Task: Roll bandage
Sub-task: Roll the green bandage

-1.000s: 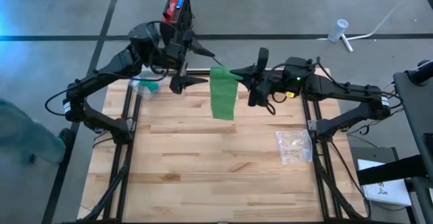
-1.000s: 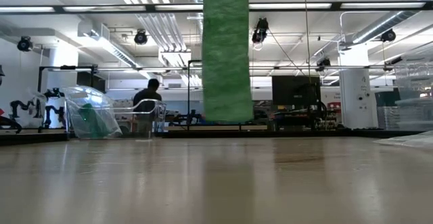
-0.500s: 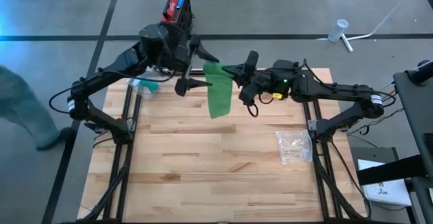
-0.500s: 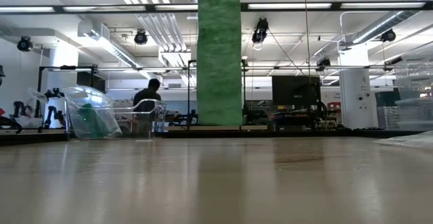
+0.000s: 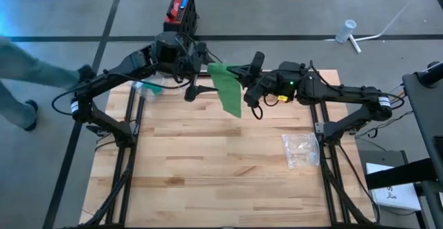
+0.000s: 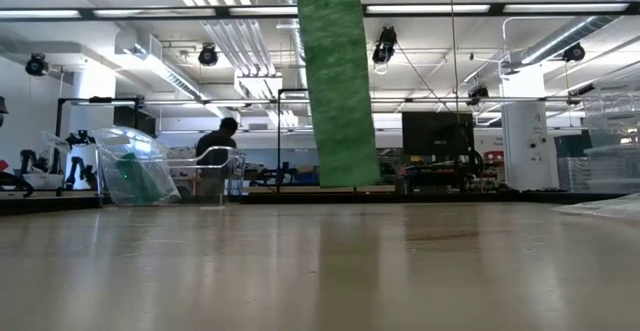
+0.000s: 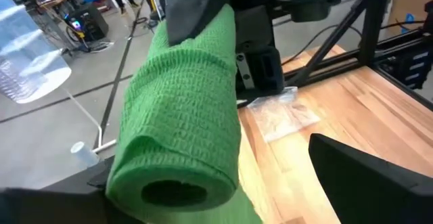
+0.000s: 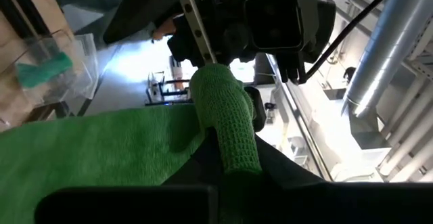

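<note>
A green bandage hangs in the air over the table's far middle. Its upper part is wound into a roll with a hollow core. Its loose strip hangs slanting, the lower end clear of the table. My right gripper is shut on the roll, coming from the table's right. My left gripper is open and faces the right one. Its fingers stand on either side of the roll's free end, with a gap showing beside one of them. My right gripper pinches the wound part of the bandage between its two fingers, at the end away from my left gripper. The fingers come level from the table's right and lie along the roll. The roll is lifted clear and the loose strip hangs slack below it.
A clear plastic box with another green roll inside stands at the far left. A crumpled clear bag lies at the right. A person passes on the floor to the left. The near part of the wooden table lies bare.
My right gripper went toward the table's left with the bandage and rolled about its own axis, then kept still. My left gripper sank a little and tipped downward toward the roll. The hanging strip swung and now slants, its lower end toward the table's right.
</note>
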`<move>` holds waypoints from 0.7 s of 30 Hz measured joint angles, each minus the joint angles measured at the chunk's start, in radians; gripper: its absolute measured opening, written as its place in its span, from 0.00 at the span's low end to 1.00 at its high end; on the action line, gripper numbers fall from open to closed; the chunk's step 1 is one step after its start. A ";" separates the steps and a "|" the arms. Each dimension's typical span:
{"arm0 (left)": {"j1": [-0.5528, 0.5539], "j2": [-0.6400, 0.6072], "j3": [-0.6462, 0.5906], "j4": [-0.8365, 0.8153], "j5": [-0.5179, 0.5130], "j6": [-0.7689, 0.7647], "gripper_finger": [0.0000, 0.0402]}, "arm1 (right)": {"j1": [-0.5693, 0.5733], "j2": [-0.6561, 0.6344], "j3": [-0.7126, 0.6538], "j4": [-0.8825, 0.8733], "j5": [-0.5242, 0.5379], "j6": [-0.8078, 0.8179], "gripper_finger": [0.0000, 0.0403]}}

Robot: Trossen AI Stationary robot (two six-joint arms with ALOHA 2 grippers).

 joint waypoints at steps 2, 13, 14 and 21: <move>0.000 -0.005 0.000 0.000 -0.001 0.004 0.88 | 0.000 0.000 0.000 0.000 0.000 0.000 0.07; -0.006 -0.017 0.180 -0.172 -0.100 0.065 0.88 | 0.000 0.002 0.000 -0.020 -0.007 -0.015 0.07; -0.013 -0.017 0.185 -0.166 -0.055 0.067 0.88 | -0.001 0.004 0.000 -0.025 -0.008 -0.015 0.07; -0.059 0.012 0.141 -0.035 0.006 -0.025 0.85 | -0.002 0.005 0.000 -0.039 -0.038 -0.048 0.06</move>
